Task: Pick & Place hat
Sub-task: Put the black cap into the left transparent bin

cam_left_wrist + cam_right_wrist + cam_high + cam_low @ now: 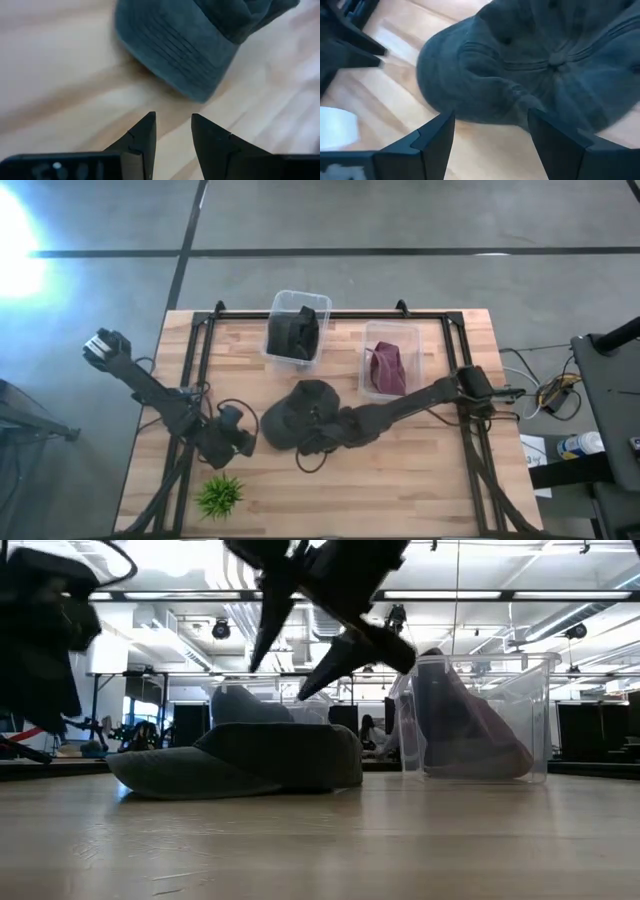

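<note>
Two dark robot arms reach over a pale wooden counter (420,470), seen from above, from counter level and from each wrist. Going from largest to smallest: the counter, then the arms, then two clear plastic bins at the far side, then the hat, then a small plant.

The left bin (298,328) holds dark folded fabric; the right bin (391,360) holds a maroon cloth item. Just in front of the bins, near the counter's middle, lies the task's thing, a dark grey-green baseball cap (296,412), flat on the wood with its crown up.

The right gripper (491,131) hangs above the cap's crown, fingers spread wide and holding nothing; in the low view its fingers point down at the cap without touching it. The left gripper (173,131) moves just beside the cap's brim, low to the counter, its fingers slightly parted and empty.

A small green artificial plant (220,495) stands near the front left edge, well apart from the cap.

Judged from this, the step in hand is the approach for the pick: the cap is not yet grasped or lifted. The next move calls for the right gripper to lower until its fingers straddle a fold of the soft crown, then pinch firmly before lifting, since limp cloth can slip. Which bin is the goal cannot be told.
</note>
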You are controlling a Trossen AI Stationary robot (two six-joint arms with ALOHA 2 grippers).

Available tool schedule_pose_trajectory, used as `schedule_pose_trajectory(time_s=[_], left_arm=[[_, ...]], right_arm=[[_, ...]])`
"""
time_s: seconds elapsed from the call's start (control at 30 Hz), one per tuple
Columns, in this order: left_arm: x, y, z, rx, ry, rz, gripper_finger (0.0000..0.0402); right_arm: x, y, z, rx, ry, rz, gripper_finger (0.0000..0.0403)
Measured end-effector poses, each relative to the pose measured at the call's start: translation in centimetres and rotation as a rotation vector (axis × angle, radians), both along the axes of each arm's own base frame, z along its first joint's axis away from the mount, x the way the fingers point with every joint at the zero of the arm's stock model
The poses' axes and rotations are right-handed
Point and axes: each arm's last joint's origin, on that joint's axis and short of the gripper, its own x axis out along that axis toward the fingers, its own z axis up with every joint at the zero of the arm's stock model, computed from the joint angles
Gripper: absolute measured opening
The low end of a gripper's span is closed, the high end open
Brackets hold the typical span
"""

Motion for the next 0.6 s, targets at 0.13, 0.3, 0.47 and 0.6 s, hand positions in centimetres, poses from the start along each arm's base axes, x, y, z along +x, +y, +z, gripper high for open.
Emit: schedule_pose_trajectory(time_s=[0.13, 0.3, 0.47, 0.6], left_arm=[[0.1, 0.1, -2.2, -0.125, -0.17, 0.087, 0.0117], [-0.8, 0.9, -4.3, -0.176, -0.2, 0.165, 0.0117], [-1.3, 1.5, -5.2, -0.175, -0.194, 0.213, 0.0117], [-1.3, 1.7, -5.3, -0.141, -0.233, 0.244, 0.0117]], right_arm=[[1.2, -1.0, -2.4, 0.053, 0.016, -0.042, 0.0247], [1.8, -1.0, -5.0, 0.158, 0.066, -0.045, 0.0246], [2.5, -0.4, -6.6, 0.227, 0.055, -0.015, 0.0247], [3.1, 0.1, -7.1, 0.271, -0.004, -0.029, 0.0246]])
